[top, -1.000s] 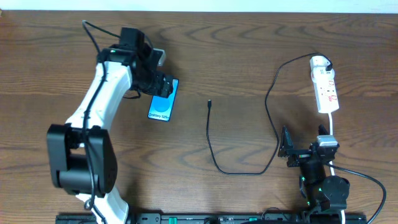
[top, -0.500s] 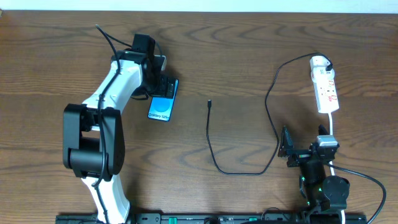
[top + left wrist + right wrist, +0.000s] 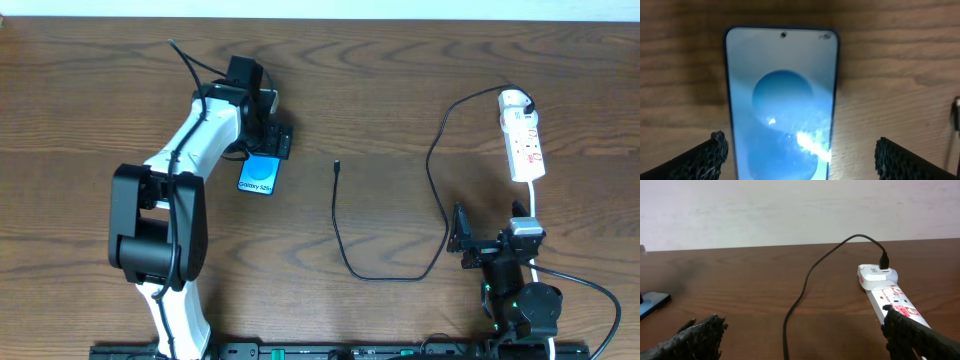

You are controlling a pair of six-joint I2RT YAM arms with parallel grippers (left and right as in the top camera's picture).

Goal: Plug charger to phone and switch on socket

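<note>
The phone (image 3: 258, 177) lies flat on the wooden table, left of centre, its blue screen up. My left gripper (image 3: 273, 139) hovers open over its far end. In the left wrist view the phone (image 3: 782, 100) runs between the wide-apart fingertips (image 3: 707, 159), closer to the left one, untouched. The charger (image 3: 345, 255) is a thin black cable that loops from the socket's far end to a loose plug (image 3: 337, 165) at mid-table. The socket (image 3: 524, 140) lies at the right. My right gripper (image 3: 490, 228) rests open near the front edge, below the socket (image 3: 892, 300), holding nothing.
A white adapter (image 3: 876, 275) at the socket's far end takes the black cable (image 3: 805, 285). The socket's white cord (image 3: 533, 205) runs down past my right arm. A pale wall (image 3: 790, 210) rises behind the table's far edge.
My left arm has swung to the right, and its gripper has shifted slightly right over the phone's far end. The right arm, cable and socket have not moved.
</note>
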